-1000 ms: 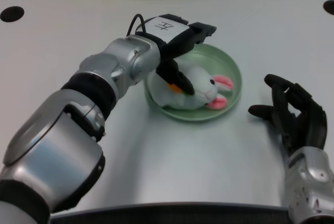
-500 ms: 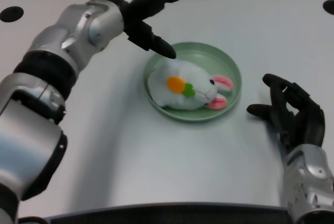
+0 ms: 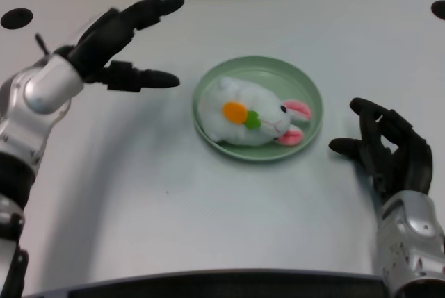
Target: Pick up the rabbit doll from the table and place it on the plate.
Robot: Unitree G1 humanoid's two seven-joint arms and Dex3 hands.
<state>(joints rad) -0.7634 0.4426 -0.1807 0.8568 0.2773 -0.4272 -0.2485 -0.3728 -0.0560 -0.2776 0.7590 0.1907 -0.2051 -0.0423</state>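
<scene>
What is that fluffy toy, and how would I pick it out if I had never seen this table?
Look to the middle of the white table, where a round pale green plate sits between the robot's two black hands. Lying on its side on that plate is the rabbit doll. It is the only soft thing there: white and fluffy, with pink ears pointing right and an orange and green carrot on its body.

Robot lab bench, plain white table (image 3: pixel 208 228), cable holes, grey wall panels

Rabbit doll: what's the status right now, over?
Left robot hand open, holding nothing, off to the plate's left. Rabbit doll lying in green plate. Nothing in the way.
</scene>
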